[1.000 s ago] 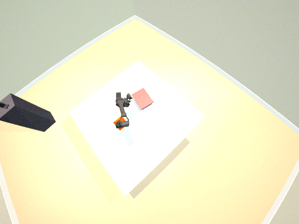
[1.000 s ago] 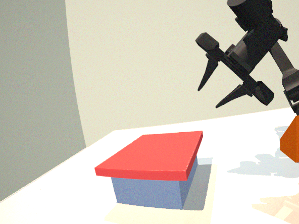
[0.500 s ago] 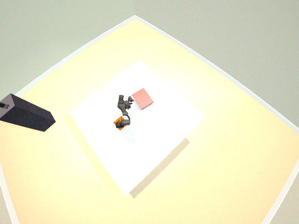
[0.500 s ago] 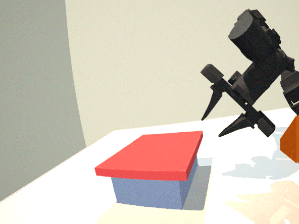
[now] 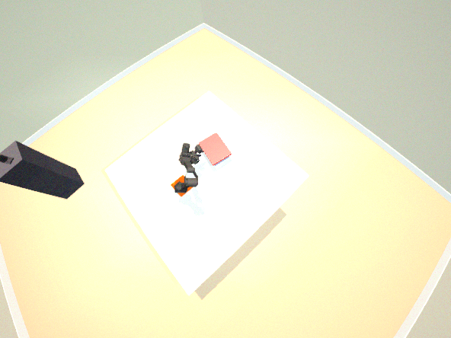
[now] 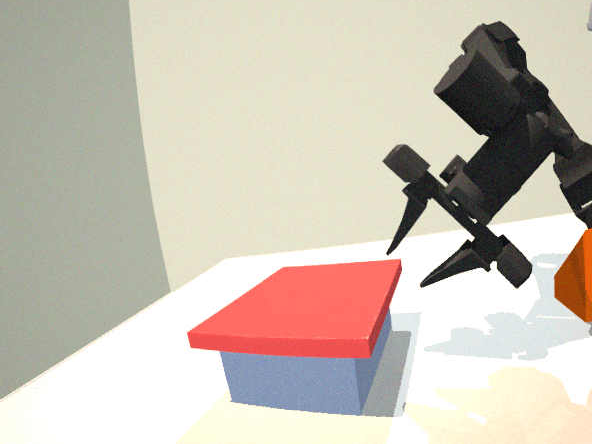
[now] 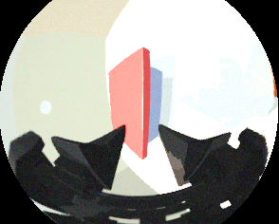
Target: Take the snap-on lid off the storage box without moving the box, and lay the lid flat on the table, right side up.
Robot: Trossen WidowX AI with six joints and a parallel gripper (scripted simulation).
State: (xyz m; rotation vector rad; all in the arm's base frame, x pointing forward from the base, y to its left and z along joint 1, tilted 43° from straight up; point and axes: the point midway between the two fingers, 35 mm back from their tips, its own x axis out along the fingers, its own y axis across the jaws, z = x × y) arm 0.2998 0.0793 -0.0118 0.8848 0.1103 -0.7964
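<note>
The red lid (image 5: 215, 149) (image 6: 300, 310) (image 7: 128, 100) sits on top of the blue storage box (image 6: 292, 380) (image 7: 156, 104), its rim overhanging the box walls. The box stands upright on the white table (image 5: 247, 190). My gripper (image 5: 202, 153) (image 6: 405, 270) (image 7: 142, 125) is open and empty, tilted down toward the lid's near edge. In the exterior view the fingertips are just beyond the lid's right edge, one higher than the other, with no contact visible. In the wrist view the lid's edge shows between the fingertips.
An orange block (image 5: 182, 194) (image 6: 575, 280) is at the arm's base, partly hidden by the arm in the top view. A large dark block (image 5: 42, 175) shows at the far left, beyond the table. The table's edges show on all sides there.
</note>
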